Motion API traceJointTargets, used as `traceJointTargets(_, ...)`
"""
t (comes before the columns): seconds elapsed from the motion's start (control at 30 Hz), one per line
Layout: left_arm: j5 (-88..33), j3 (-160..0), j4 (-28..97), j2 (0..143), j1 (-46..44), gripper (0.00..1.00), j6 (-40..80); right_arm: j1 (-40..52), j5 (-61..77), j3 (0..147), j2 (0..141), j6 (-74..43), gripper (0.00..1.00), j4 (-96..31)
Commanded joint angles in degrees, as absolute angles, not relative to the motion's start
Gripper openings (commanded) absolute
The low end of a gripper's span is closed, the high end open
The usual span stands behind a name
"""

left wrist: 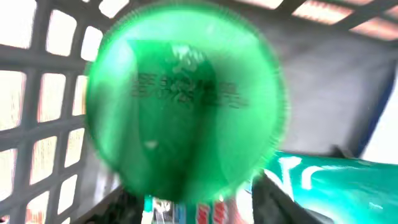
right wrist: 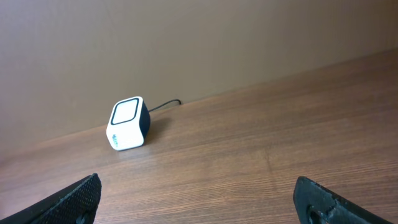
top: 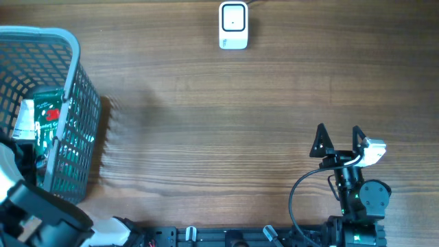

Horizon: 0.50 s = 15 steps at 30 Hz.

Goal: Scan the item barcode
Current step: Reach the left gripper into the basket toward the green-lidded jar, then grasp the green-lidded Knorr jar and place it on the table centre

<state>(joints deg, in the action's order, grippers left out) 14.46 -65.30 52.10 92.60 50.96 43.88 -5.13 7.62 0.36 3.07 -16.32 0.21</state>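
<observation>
A green round-ended item [left wrist: 186,106] fills the left wrist view, blurred, with a red, white and blue label below it. My left gripper [left wrist: 199,208] is down in the basket [top: 68,41], with a dark finger on either side of the item. The blur hides whether the fingers press on it. In the overhead view the green and red item [top: 48,116] shows through the basket mesh. The white barcode scanner [top: 233,26] stands at the table's far edge, also seen as the scanner [right wrist: 129,123]. My right gripper [top: 338,140] hangs open over bare wood at the front right, holding nothing.
The grey mesh basket wall [left wrist: 37,93] closes round the left gripper. A teal packet [left wrist: 329,180] lies beside the green item. The scanner's cable runs off the far edge. Wooden table [top: 219,137] lies between the basket and the right arm.
</observation>
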Motion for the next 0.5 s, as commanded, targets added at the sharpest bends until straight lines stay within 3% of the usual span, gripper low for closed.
traceJointTargets(0.0,13.5,-67.1,52.6,87.9,51.2,0.86,43.8,-4.9,7.2,0.3,3.1,-16.7,1.00,0.4)
traceJointTargets(0.03,13.6,-67.1,52.8,87.7,51.2,1.00,43.9,-4.9,7.2,0.3,3.1,-16.7,1.00,0.4)
traceJointTargets(0.3,24.5,-67.1,53.5,87.0,51.4,1.00,44.4,-4.9,7.2,0.3,3.1,-16.7,1.00,0.4)
traceJointTargets(0.47,23.0,-66.9,50.6,88.0,53.9,1.00,44.2,-4.9,7.2,0.3,3.1,-16.7,1.00,0.4)
